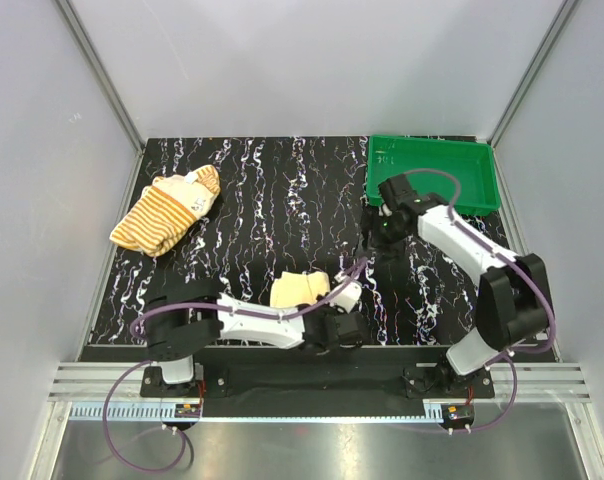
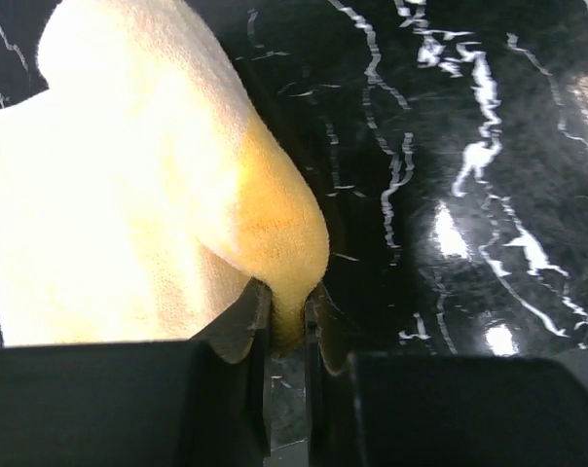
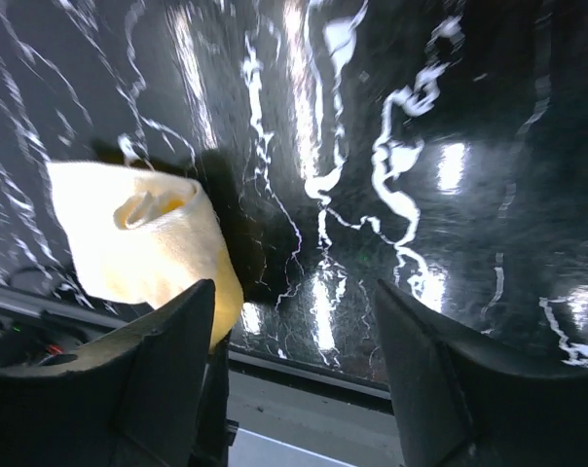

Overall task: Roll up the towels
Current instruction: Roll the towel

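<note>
here the left hand (image 2: pixel 286 316) is pinched shut on a corner of the yellow towel (image 2: pixel 128 195), low at the near edge of the bench (image 1: pixel 282 200). the cloth bulges up from that grip in a folded hump, which suits turning the edge over to start a roll. the right hand (image 3: pixel 294 370) hangs over bare bench just beyond, fingers spread wide and holding nothing, well placed to steady the cloth. whether the hump is already a first turn is hard to tell through the glare. the striped towel (image 1: pixel 167 213) lies crumpled at the far left, not yet rolled, well apart from the green tray (image 1: pixel 432 190).
</note>
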`<state>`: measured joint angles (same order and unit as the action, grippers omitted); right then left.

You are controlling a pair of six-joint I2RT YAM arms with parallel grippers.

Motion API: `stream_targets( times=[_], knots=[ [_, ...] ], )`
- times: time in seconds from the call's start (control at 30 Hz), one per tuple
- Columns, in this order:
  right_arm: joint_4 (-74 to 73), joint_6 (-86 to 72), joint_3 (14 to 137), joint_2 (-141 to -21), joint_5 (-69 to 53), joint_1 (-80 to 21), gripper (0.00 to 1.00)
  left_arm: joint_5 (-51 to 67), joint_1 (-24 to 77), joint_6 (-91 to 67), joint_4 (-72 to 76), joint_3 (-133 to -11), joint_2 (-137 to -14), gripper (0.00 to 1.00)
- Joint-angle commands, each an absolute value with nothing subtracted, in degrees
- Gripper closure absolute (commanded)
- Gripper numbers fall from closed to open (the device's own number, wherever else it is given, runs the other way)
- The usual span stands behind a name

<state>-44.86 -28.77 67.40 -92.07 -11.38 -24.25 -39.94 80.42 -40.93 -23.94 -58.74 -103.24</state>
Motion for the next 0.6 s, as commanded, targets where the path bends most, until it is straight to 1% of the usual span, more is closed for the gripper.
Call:
stream_targets(
  times=[0.0, 0.07, 0.1, 0.27, 0.3, 0.43, 0.57],
  knots=[
    [-47.1, -26.6, 70.0, -86.5, -10.9, -21.5, 0.26, -35.1, 78.1, -44.2, -18.9, -54.4, -98.7, 1.00],
    [-46.7, -26.9, 69.4, -84.4, -11.0, -20.4, 0.25, -32.5, 77.2, -45.6, -16.1, -52.0, -95.2, 1.00],
    [-44.5, -27.4, 68.3, -82.9, -12.6, -20.4, 0.24, -30.3, 75.3, -46.1, -9.7, -46.9, -92.0, 1.00],
    [-38.8, -29.6, 61.7, -79.4, -17.0, -20.5, 0.23, -23.9, 70.6, -49.6, 2.1, -36.0, -79.2, 1.00],
    [-36.1, -30.5, 60.5, -78.9, -19.4, -20.4, 0.23, -23.1, 69.2, -49.9, 4.0, -32.3, -77.4, 1.00],
    [-28.3, -33.6, 53.4, -77.6, -26.1, -20.4, 0.23, -20.8, 66.0, -53.4, 11.8, -24.6, -68.3, 1.00],
    [-18.4, -37.4, 47.0, -77.0, -32.7, -20.4, 0.23, -18.9, 63.4, -57.8, 17.5, -17.2, -62.6, 1.00]
  ],
)
